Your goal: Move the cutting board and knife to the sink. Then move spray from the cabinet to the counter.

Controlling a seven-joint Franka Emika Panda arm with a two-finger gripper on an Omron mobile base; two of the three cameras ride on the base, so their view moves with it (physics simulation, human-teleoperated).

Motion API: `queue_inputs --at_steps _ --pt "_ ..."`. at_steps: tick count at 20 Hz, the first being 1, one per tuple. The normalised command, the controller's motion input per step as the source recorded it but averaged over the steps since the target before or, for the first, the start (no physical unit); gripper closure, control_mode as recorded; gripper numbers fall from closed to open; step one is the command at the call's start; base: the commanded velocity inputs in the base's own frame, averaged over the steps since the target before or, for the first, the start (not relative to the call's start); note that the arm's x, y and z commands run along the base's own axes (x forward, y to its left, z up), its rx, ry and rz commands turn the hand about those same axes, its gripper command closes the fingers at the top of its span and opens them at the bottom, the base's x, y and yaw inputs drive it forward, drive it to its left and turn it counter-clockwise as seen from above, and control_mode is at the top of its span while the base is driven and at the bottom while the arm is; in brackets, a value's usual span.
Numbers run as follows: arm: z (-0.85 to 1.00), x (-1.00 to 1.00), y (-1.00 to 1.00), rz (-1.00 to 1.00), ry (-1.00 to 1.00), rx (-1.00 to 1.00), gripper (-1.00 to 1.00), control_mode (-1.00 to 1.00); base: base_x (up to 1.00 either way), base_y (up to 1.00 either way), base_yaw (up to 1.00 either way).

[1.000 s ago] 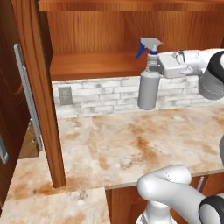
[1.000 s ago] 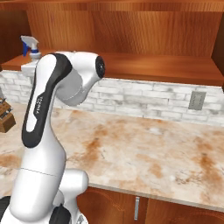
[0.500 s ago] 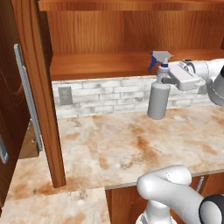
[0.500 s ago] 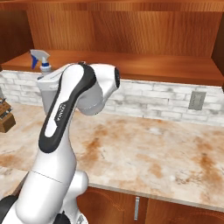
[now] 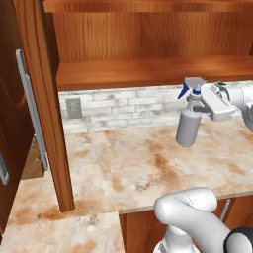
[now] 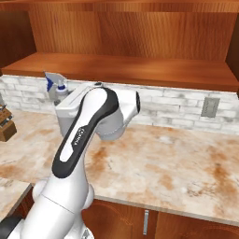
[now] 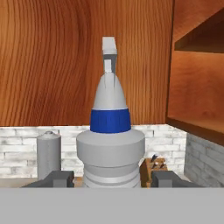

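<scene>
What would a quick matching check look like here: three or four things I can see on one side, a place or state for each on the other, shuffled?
Things:
1. spray
2. tool
3. wall outlet
4. cabinet

Places or states:
A. set in the brick backsplash
B. shut on the bottle's neck
C. upright, held above the counter, below the shelf
D. bare plank shelf above the backsplash

Pairs: 1-C, 2-B, 3-A, 4-D
</scene>
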Motion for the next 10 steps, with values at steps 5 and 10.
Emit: queue_inputs --at_steps 5,10 --pt "-0.48 -0.01 -0.34 0.03 -0.01 0.00 1.00 -1.00 0.00 0.00 0.00" --pt "-0.50 0.04 -0.31 0.13 0.00 0.00 1.00 -1.00 0.00 0.00 0.00"
